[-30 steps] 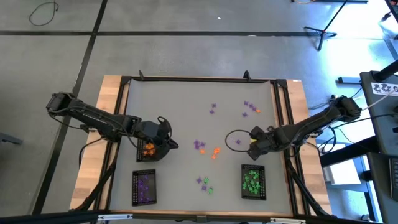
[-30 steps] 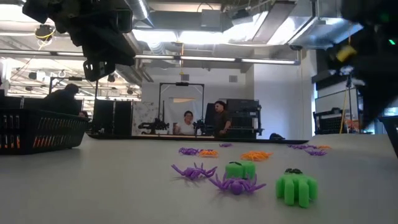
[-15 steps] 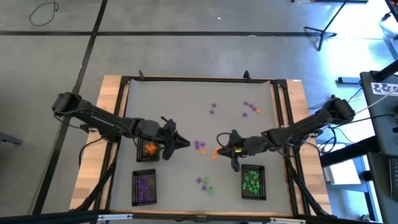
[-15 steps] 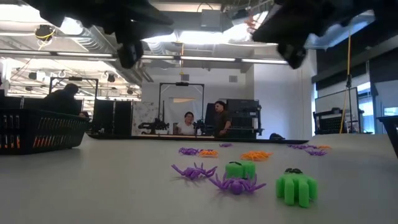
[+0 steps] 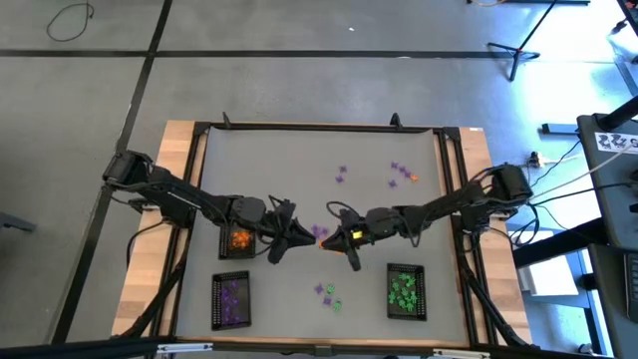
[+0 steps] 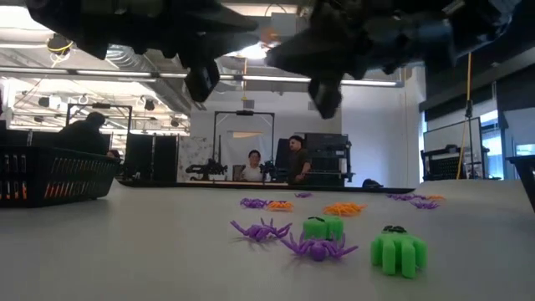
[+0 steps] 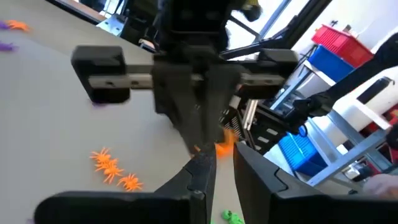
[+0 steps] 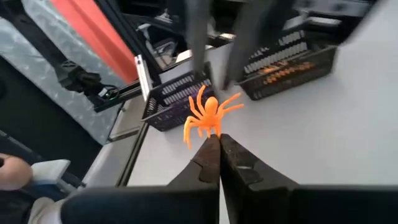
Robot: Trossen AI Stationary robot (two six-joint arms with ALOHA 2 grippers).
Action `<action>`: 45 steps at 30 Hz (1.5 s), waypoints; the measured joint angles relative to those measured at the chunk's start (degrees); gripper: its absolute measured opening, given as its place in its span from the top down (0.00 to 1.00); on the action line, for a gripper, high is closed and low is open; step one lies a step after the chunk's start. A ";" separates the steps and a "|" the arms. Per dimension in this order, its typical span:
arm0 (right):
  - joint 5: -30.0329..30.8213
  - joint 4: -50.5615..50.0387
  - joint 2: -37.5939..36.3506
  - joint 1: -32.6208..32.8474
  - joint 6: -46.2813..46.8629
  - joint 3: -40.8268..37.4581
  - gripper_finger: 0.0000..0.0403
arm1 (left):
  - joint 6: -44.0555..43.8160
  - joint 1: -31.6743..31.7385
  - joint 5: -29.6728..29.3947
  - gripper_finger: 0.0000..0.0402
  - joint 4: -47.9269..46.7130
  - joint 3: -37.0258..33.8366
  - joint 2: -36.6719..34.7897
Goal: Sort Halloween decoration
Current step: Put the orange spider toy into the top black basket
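Observation:
At the table's middle my two grippers face each other tip to tip. My right gripper [image 5: 325, 239] [image 8: 217, 144] is shut on an orange spider [image 8: 205, 118], one piece of the Halloween decoration. My left gripper [image 5: 302, 236] [image 7: 224, 163] stands narrowly open right in front of the spider [image 7: 225, 147], and I see no touch. Purple trinkets [image 5: 342, 175], an orange one [image 5: 412, 178] and a green and purple cluster [image 5: 329, 294] lie loose on the table. Three more orange spiders [image 7: 115, 169] lie below the grippers. My right gripper pinches the orange spider by its lower end [image 8: 209, 132] at the very tips of its two fingers. The fingers lie almost level and point toward the table's left. The spider sticks out beyond the fingertips, legs spread, lifted clear of the table.
Three black mesh trays stand near the front: one with orange pieces [image 5: 237, 240] just left of my left gripper, one with purple pieces [image 5: 231, 299], one with green pieces [image 5: 404, 291]. A black frame [image 5: 319, 127] borders the table. People sit in the room beyond [image 6: 272, 163].
My right gripper has swept from beside the green tray toward the table's left and tipped from pointing down to almost level, staying shut. My left gripper has moved from over the orange tray toward the table's right and tipped level. The two tips now meet at mid-table.

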 joint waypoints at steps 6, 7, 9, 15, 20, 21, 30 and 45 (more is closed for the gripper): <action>-3.30 -0.45 4.70 -0.30 -0.82 5.58 1.00 | -0.01 1.02 1.26 0.88 0.42 0.00 0.71; -3.41 -1.16 4.95 -0.30 -1.20 6.15 1.00 | -0.01 1.14 2.21 0.88 0.26 0.00 0.69; -3.38 -3.10 5.10 -0.30 -1.94 7.03 1.00 | 0.11 1.31 5.47 0.88 -0.02 0.00 0.69; -5.53 -5.13 5.07 -0.34 -2.22 7.19 1.00 | 2.46 3.12 20.55 0.88 0.02 0.00 0.42; -9.94 -3.17 5.07 -0.30 -2.54 7.19 1.00 | 2.54 4.83 26.47 0.88 0.29 0.00 0.36; -10.54 -2.46 5.07 -0.30 -2.49 7.17 1.00 | 2.85 4.90 26.40 0.88 0.45 0.00 0.36; -9.60 0.34 5.07 -0.70 -2.02 7.17 1.00 | 6.09 3.76 22.21 0.88 0.51 0.00 0.36; -2.22 -0.05 5.03 -1.79 -1.58 7.17 1.00 | 8.12 2.28 15.06 0.88 -1.02 0.02 0.36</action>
